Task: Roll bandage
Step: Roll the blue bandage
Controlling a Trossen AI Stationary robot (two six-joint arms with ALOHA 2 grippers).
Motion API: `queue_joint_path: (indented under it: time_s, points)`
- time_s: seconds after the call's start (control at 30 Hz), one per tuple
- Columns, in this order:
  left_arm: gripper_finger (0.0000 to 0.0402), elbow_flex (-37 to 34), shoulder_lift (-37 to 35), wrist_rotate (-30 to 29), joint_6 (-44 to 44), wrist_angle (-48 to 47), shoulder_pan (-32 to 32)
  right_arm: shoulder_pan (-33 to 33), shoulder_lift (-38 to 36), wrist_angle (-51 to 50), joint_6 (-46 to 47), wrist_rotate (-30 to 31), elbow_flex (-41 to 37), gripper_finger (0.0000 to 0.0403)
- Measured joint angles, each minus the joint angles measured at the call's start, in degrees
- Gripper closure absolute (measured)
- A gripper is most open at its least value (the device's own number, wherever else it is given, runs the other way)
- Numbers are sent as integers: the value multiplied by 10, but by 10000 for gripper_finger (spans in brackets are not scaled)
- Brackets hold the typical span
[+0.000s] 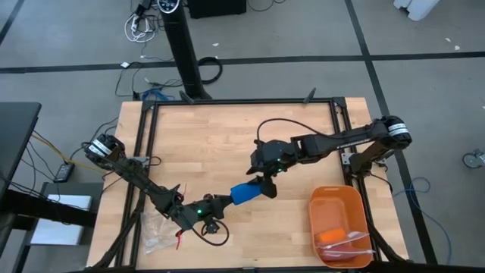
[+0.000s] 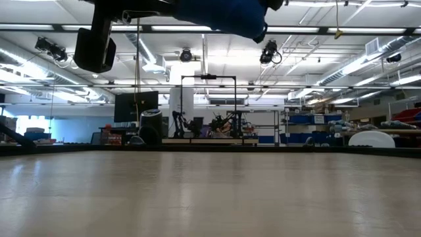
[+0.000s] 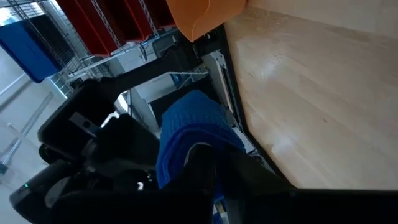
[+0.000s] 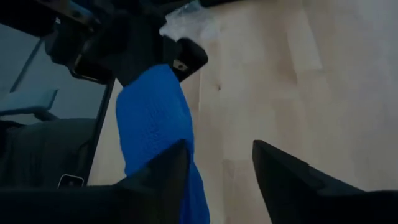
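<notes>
The bandage (image 1: 245, 192) hangs above the bench (image 1: 227, 144), a bright blue roll just left of the orange tray (image 1: 339, 224); the left hand (image 1: 221, 203) is clamped on its near end, while the right hand (image 1: 267, 187) sits at the far end with fingers parted, gripping nothing. It looks soft, light and squashy — likely to unwind; best pinched across the wound body.
</notes>
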Motion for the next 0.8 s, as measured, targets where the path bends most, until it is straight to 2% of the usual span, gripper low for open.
queue_joint_path:
  time_s: [0.27,0.43,0.8]
  points:
    - [384,0,0,0,-2,0,0,5,-54,-10,-44,45,0,169]
    - [384,0,0,0,-13,0,0,50,-75,-22,-97,113,0,144]
    - [384,0,0,-5,-29,3,2,180,13,-44,-146,349,23,135]
